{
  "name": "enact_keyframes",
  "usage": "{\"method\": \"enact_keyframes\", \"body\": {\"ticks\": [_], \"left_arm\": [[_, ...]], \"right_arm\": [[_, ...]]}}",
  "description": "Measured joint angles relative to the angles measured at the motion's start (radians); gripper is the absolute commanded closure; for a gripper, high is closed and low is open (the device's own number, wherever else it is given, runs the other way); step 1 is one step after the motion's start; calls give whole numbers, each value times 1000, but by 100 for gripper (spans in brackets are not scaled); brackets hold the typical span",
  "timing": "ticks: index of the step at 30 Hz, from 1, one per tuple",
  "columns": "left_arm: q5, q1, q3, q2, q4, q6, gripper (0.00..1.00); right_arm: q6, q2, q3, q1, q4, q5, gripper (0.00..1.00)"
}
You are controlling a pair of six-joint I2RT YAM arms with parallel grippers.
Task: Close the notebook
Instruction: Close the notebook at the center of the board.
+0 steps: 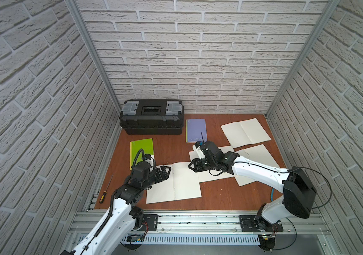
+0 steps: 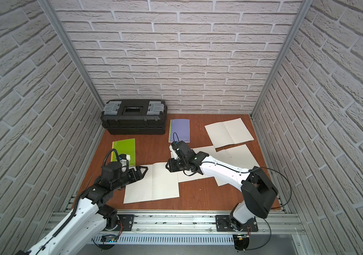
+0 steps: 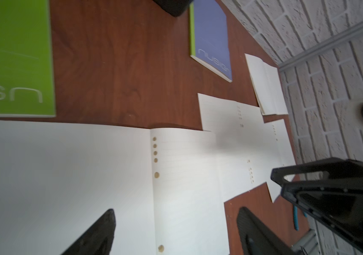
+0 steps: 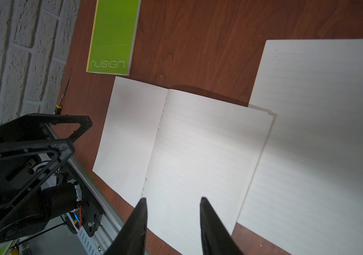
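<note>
An open notebook (image 1: 176, 183) with blank lined pages lies flat at the front middle of the wooden table, and both top views show it (image 2: 154, 183). My left gripper (image 1: 167, 172) hovers open over its left page, close to the spine. In the left wrist view its jaws (image 3: 176, 210) stand wide over the page (image 3: 87, 176), holding nothing. My right gripper (image 1: 190, 166) hangs just above the notebook's far right corner. In the right wrist view its jaws (image 4: 172, 198) stand partly apart over the right page (image 4: 198, 143) with nothing between them.
Other open notebooks lie right of it, one (image 1: 255, 154) under the right arm and one (image 1: 245, 132) at the back right. A closed purple notebook (image 1: 195, 130) and a closed green one (image 1: 142, 150) lie behind. A black toolbox (image 1: 152, 117) stands at the back left. A screwdriver (image 1: 105, 192) lies at the left edge.
</note>
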State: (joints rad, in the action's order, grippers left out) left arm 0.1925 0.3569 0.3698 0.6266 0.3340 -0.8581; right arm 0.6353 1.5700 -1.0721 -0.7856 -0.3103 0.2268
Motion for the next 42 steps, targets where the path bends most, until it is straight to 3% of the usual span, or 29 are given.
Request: {"method": "enact_keyframes", "body": {"ticks": [7,16,42], "left_arm": [[-35,-121,-35,2,116,-29,14],[-54,-179,-37,14,183,-31,14],[-83,-206,-64,31,244,-13,14]], "right_arm": [[16,178,-79,-63,52,69,66],[47,335,-185,-147,114,137,70],[69,433,-200,-154,131,146,71]]}}
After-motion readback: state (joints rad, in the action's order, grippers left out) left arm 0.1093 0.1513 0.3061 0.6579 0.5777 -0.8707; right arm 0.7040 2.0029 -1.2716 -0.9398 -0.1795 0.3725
